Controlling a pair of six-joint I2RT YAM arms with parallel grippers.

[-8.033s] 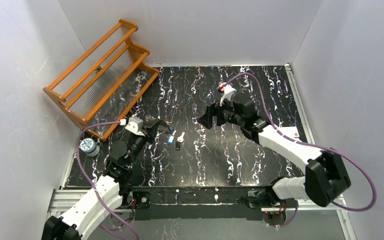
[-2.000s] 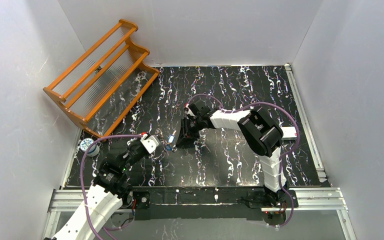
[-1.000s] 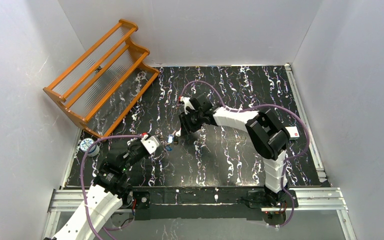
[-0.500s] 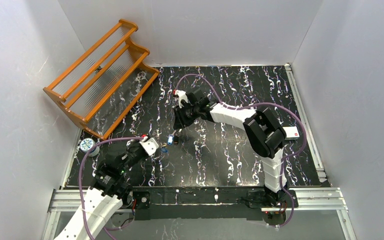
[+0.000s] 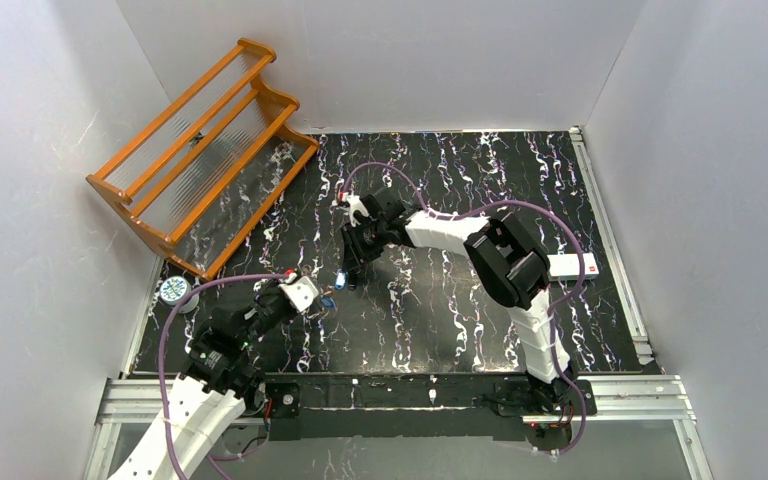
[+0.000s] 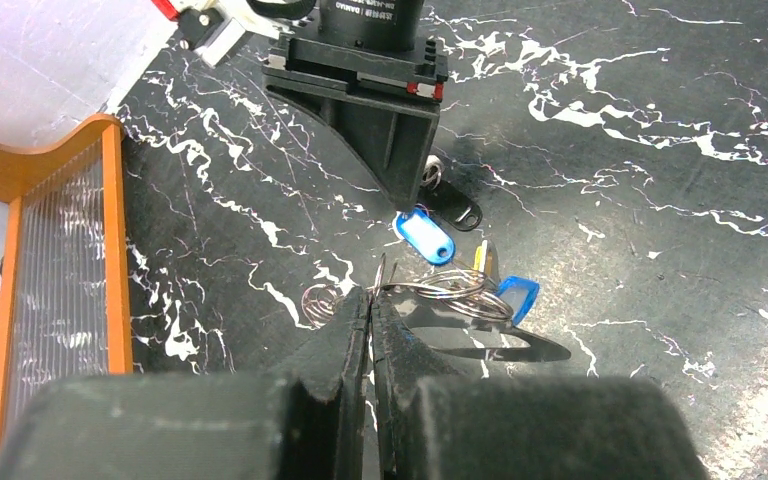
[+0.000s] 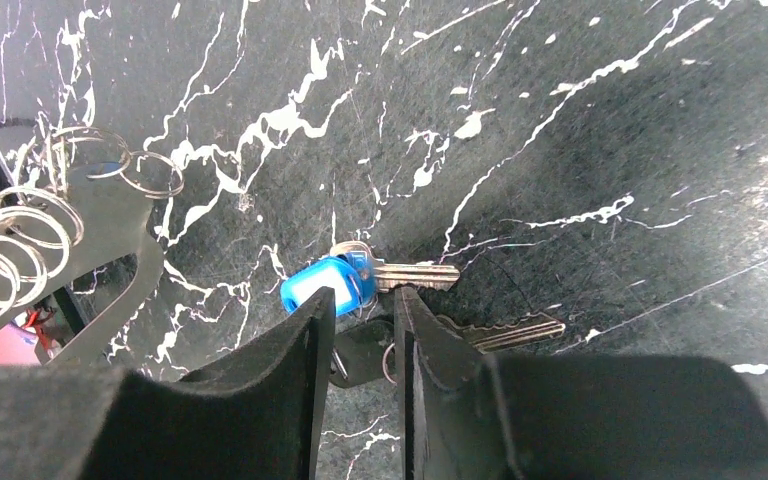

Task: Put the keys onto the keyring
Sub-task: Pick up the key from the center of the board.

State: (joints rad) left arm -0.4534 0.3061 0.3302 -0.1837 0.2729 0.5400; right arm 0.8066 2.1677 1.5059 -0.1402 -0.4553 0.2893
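Note:
My left gripper [image 6: 371,292] is shut on the keyring [image 6: 455,292], a bunch of thin metal wire loops held well above the table. A blue tag [image 6: 516,297] and a brass key [image 6: 481,257] hang from the loops. A blue-tagged silver key [image 7: 320,284] lies on the table just ahead of my right gripper [image 7: 365,295]. Those jaws are closing on this key, but do not grip it yet. In the top view the right gripper [image 5: 348,268] points down beside the left gripper [image 5: 315,293].
An orange wooden rack [image 5: 200,150] leans at the back left. A small round tin [image 5: 174,291] sits by the left wall. A white card with a red mark [image 5: 570,265] lies at the right. More wire loops of the held keyring stick out by my left fingertips.
My right arm has swung further left over the loose keys and its jaws have narrowed around the blue-tagged key. The left gripper stays shut on the keyring, but has moved down and sideways.

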